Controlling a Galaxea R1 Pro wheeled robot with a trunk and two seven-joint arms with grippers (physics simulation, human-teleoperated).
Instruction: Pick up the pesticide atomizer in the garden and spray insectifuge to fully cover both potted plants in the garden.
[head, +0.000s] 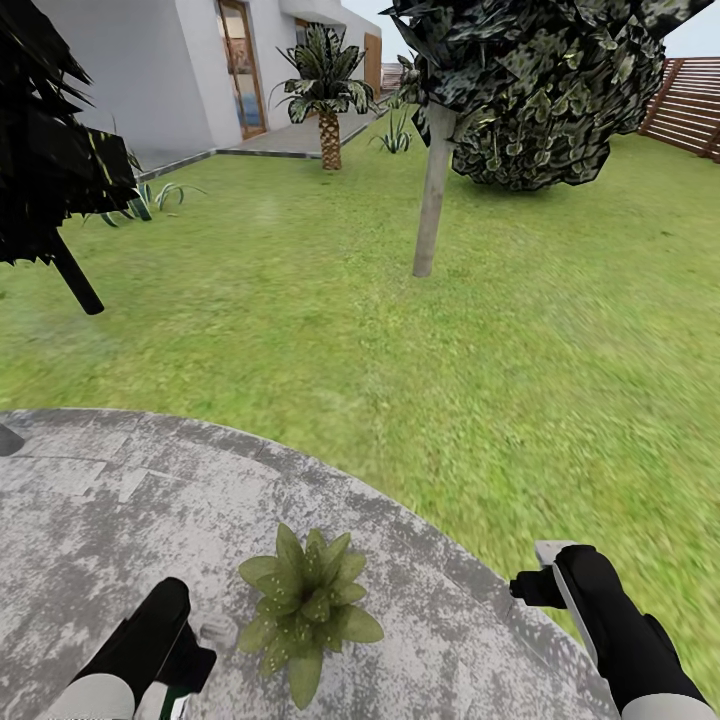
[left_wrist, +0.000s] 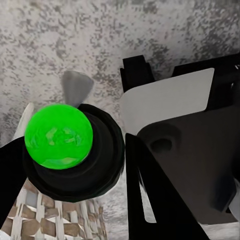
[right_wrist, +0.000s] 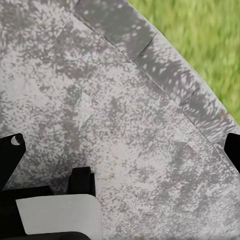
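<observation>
On the left, the left claw (head: 185, 655) hangs low over the stone patio (head: 120, 500). It is pinching the spray bottle (left_wrist: 75, 155). From the left wrist I can see the bottle's black top with a bright green ball on it, held tight between the fingers (left_wrist: 170, 150). A bit of white label peeks out under the arm in the head view.

Just beside that claw, in the middle, sits one potted plant (head: 305, 605) with pointed, spotty green leaves. Its pot is hidden under the leaves.

On the right, the right claw (head: 535, 585) hovers near the patio's edge, by the grass (head: 450, 330). It holds nothing, and I cannot tell if it is spread or pressed together.

I think the bottle is picked up and the spraying step is at hand. Next, the nozzle should point at the plant's leaves and the trigger get squeezed.
</observation>
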